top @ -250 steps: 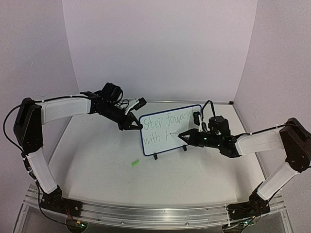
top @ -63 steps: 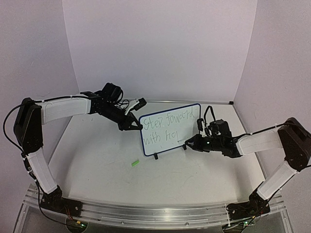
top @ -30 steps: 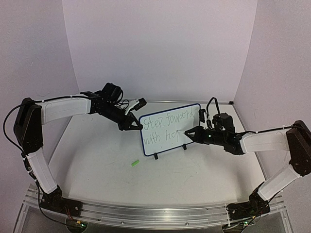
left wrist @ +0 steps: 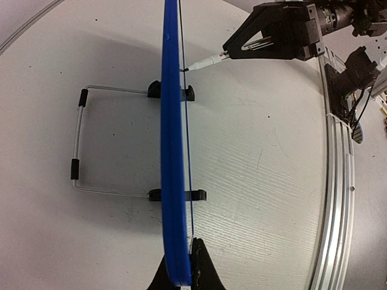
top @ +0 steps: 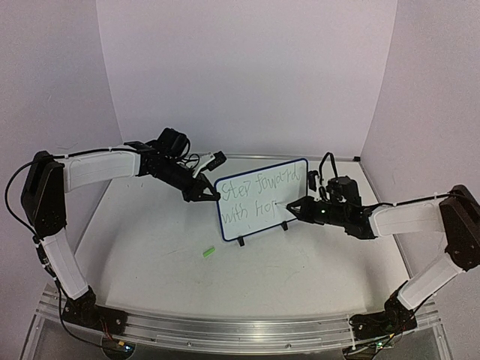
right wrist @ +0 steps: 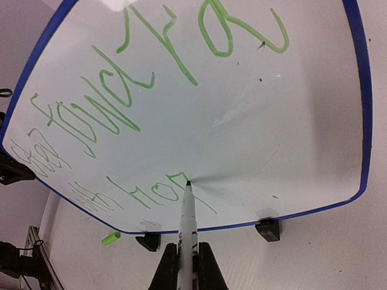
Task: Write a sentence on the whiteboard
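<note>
The whiteboard [top: 260,196] with a dark blue frame stands upright mid-table on two black clip feet. The sentence [top: 255,196] is in green, two lines: "Step forward" above, "with hop" below. In the right wrist view the writing [right wrist: 133,109] leaves the lower right of the board [right wrist: 254,121] blank. My right gripper [top: 298,205] is shut on a white marker [right wrist: 187,223] whose tip touches the board at the letter "p". My left gripper [top: 211,193] is shut on the board's left edge; the left wrist view shows the blue frame [left wrist: 172,151] edge-on between my fingers and the marker [left wrist: 205,61] beyond.
A green marker cap [top: 208,253] lies on the table in front of the board, also in the right wrist view [right wrist: 110,238]. The wire stand [left wrist: 77,142] reaches behind the board. The metal rail [top: 225,326] runs along the near edge.
Over the earlier frames the second line grew from "with h" to "with hop". In the last second my right gripper edged slightly right along the board with the marker. The left arm has not moved.
</note>
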Available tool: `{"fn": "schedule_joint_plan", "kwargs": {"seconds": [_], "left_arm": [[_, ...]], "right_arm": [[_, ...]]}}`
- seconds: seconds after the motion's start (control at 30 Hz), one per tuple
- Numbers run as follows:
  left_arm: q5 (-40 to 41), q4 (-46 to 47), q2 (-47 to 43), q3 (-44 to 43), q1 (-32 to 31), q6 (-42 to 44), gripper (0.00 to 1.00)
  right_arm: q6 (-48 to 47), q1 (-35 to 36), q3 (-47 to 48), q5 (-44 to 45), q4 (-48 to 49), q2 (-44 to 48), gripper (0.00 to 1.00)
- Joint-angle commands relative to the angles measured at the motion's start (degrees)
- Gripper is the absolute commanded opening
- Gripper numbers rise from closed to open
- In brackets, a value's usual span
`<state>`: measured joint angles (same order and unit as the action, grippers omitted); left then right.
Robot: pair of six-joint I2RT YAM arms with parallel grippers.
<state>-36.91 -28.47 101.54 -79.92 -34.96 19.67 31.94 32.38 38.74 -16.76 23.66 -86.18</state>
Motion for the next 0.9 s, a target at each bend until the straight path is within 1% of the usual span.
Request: {"fn": "schedule_joint_plan", "kwargs": {"seconds": [0.0, 0.23, 0.37, 0.67, 0.87], "left_arm": [[2.3, -2.7, 1.8, -1.2, -0.5, 1.6, 0.00], [2.3, -2.7, 1.8, -1.2, -0.5, 1.5, 0.00], [2.3, -2.7, 1.8, -1.2, -0.6, 1.6, 0.00], [2.2, -2.7, 1.7, -1.2, -0.5, 1.6, 0.00], [2.2, -2.7, 1.7, -1.2, -0.6, 1.5, 0.00]], "right_arm": [[-0.6, -0.3, 1.3, -0.7, 0.1, -1.8, 0.00], [-1.0, -0.3, 2.1, -2.6, 0.5, -2.4, 0.00], [-0.5, -0.3, 1.5, -2.9, 1.3, -0.8, 0.00], [0.2, -0.3, -2.8, 2.7, -0.9, 7.8, 0.00], [-0.4, -0.3, -1.8, 3.0, -1.7, 6.3, 0.00]]}}
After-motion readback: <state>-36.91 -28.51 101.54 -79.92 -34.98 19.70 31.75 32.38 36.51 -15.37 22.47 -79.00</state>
